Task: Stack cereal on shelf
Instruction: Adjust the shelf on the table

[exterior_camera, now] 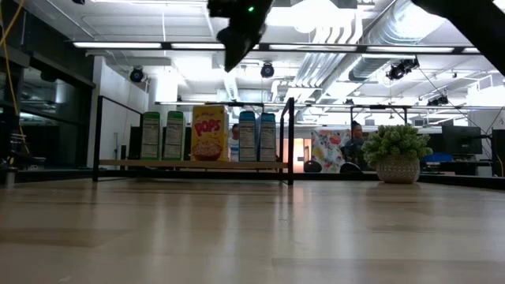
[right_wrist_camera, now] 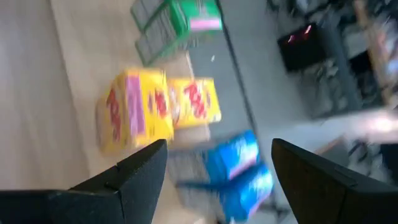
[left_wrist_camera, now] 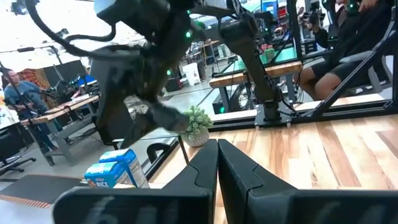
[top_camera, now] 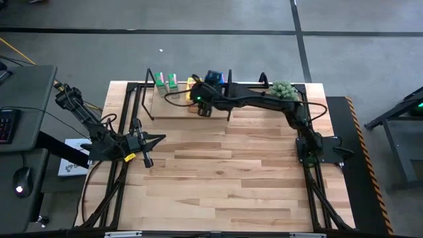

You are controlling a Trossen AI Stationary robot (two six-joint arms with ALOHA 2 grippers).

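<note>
We see six cereal boxes (exterior_camera: 209,132) standing on the shelf (exterior_camera: 189,164): two green, two yellow reading "POPS", two blue. Right gripper (top_camera: 202,106) hovers above them, jaws wide, empty. Left gripper (top_camera: 147,141) waits over the bench (top_camera: 225,178), jaws closed. A blue box label reads "RICE".

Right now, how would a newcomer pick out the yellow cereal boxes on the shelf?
Find the black-tube shelf at the table's far edge. Six boxes stand on its wooden board. The yellow boxes are the middle ones, one in front of the other, between green boxes and blue boxes, and the widest.
</note>
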